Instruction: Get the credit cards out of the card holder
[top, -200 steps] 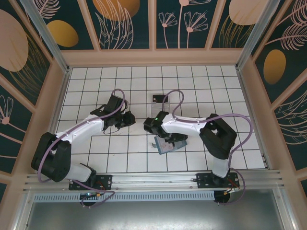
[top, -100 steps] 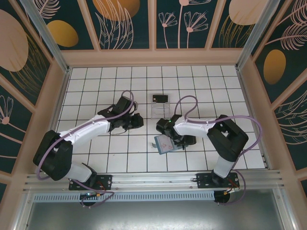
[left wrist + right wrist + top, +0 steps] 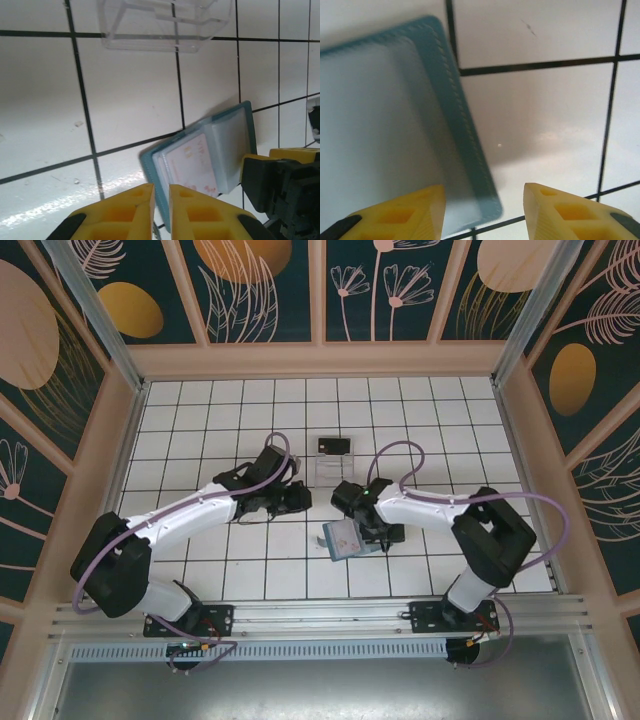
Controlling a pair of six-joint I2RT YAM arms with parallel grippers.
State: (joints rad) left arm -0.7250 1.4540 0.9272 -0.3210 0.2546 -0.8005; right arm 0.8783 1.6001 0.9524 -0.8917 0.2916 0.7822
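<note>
The teal card holder lies open on the tiles in front of the right arm. In the left wrist view the card holder shows a pale credit card with pinkish marks in its clear pocket. A dark card sits at the far end of the clear tray. My left gripper hovers left of the holder; its fingers stand almost together with nothing between them. My right gripper is open at the holder's right end, and a corner of the card holder lies between its fingers.
The clear plastic tray stands just beyond the holder, its near wall showing in the left wrist view. White tiles run to wooden walls on three sides. The right gripper's black body sits close to my left fingers.
The left gripper has moved right, toward the card holder. The right arm's elbow has swung right and its wrist has shifted right, uncovering more of the holder.
</note>
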